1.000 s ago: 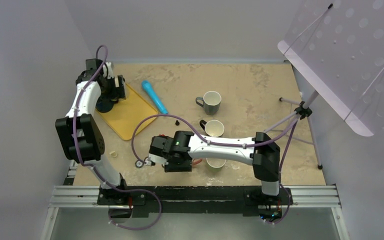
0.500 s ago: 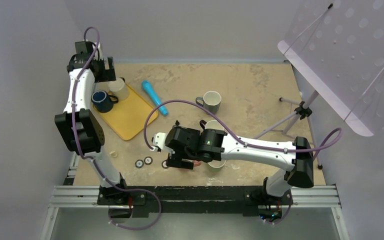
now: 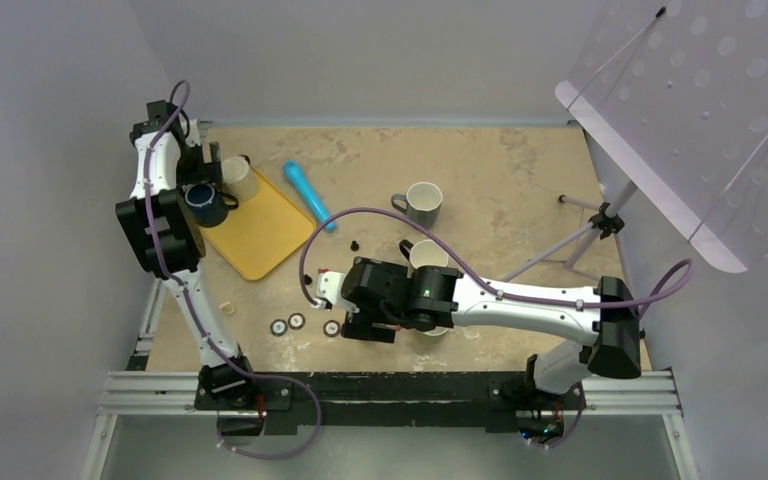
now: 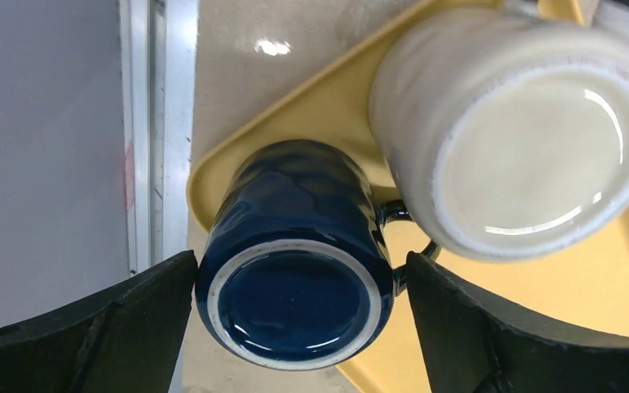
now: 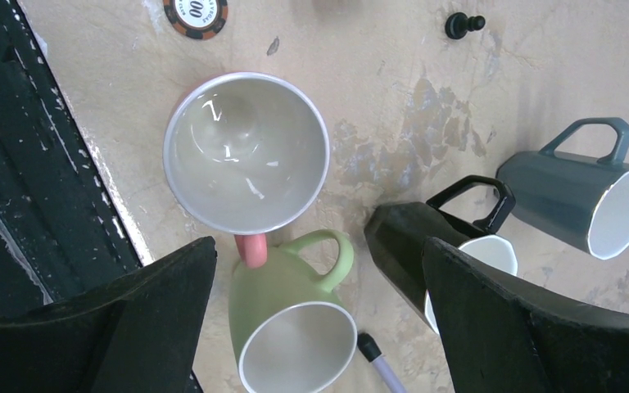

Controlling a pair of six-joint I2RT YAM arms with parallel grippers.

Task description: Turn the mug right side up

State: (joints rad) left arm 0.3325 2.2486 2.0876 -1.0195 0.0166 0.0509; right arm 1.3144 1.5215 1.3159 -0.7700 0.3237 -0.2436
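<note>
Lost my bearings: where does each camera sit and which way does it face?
Top external: above and behind the robot, looking down at the table; both arms show.
Left wrist: down on the base-up blue mug and cream mug on the yellow tray; left tool fingers show.
Right wrist: down on the pink-handled mug, green mug, grey mug; right tool fingers show.
Shared: blue mug, in top external and left wrist.

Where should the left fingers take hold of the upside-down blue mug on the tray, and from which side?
Take the blue mug by its round body wall, just below the upturned base, coming straight down from above. Its handle sticks out toward the cream mug, which crowds that side. I would therefore set the fingers across the two free sides, clear of the handle.
</note>
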